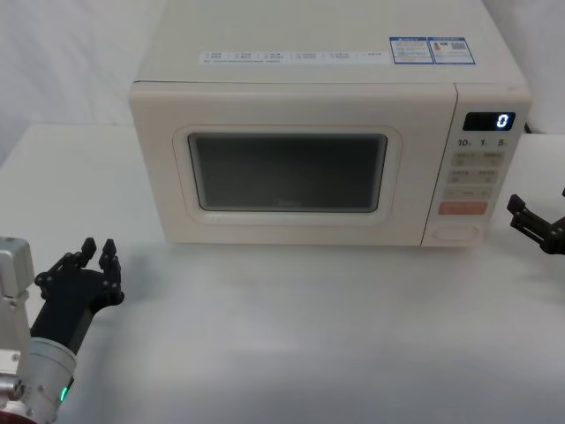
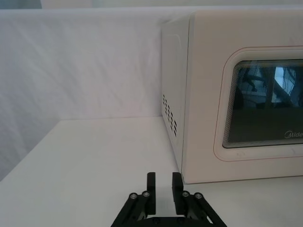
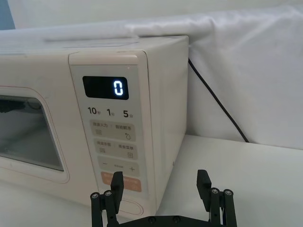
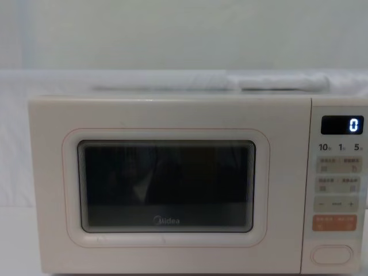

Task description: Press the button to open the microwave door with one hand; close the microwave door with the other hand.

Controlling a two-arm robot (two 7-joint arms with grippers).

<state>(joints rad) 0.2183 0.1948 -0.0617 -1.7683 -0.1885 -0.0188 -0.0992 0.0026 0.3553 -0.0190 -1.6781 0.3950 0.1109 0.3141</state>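
cream box-shaped microwave [image 1: 327, 150] sits on the white table [image 1: 291, 336], facing the robot. its large cream microwave door [image 1: 287, 168] with the dark rounded-rectangle window and grey midea logo is flush with the body, closed, seen front-on in the chest view [image 4: 167, 187] and partly in the left wrist view [image 2: 255, 109]. narrow keypad strip on the right side of the front carries a black digital display [image 1: 489, 121] reading 0. below it an orange rectangular key [image 1: 463, 208], and at the very bottom of the strip the wide cream pill-shaped button [image 1: 456, 235], unmarked, also clear in chest view [image 4: 332, 254]; nothing touches it.

left gripper [image 1: 95, 256], black, hovers low over the table near the front left of the microwave, well apart from the door; fingers [image 2: 150, 188] stand close together with a slim gap, holding nothing. right gripper [image 1: 534, 221] is at the right edge of the head view, just beside the microwave's lower right corner, near the button level but not touching. in the right wrist view its fingers [image 3: 204, 180] are spread wide, released, empty, one finger in front of the orange key. black power cable [image 3: 218, 101] runs down the white backdrop behind the microwave.
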